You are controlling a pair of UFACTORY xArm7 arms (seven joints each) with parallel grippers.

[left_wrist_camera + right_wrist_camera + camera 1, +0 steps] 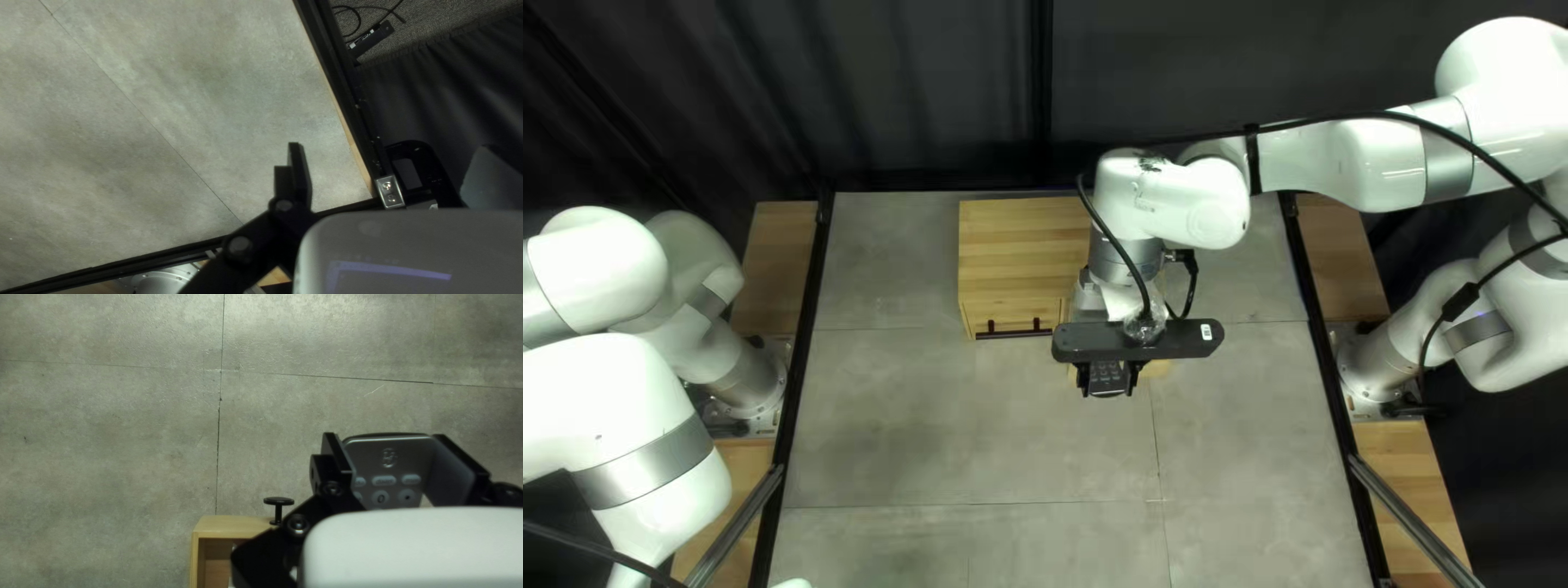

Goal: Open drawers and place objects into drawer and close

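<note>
Currently, a dark remote control (1108,376) with pale buttons is held by the right gripper (1109,381), whose two fingers press it from opposite sides. In the top left view, it overlaps the front edge of an open drawer (219,529). That drawer's black handle (279,501) juts out in the right wrist view, near the gripper. Behind the remote is the light wooden cabinet (1018,256), and left of the drawer, its front carries a dark bar handle (1013,332). A black camera bar (1176,342) crosses above the remote. Farther out, the left gripper (389,146) has its fingers spread apart over the grey table (180,109), gripping nothing, near the table's black edge rail (348,87).
</note>
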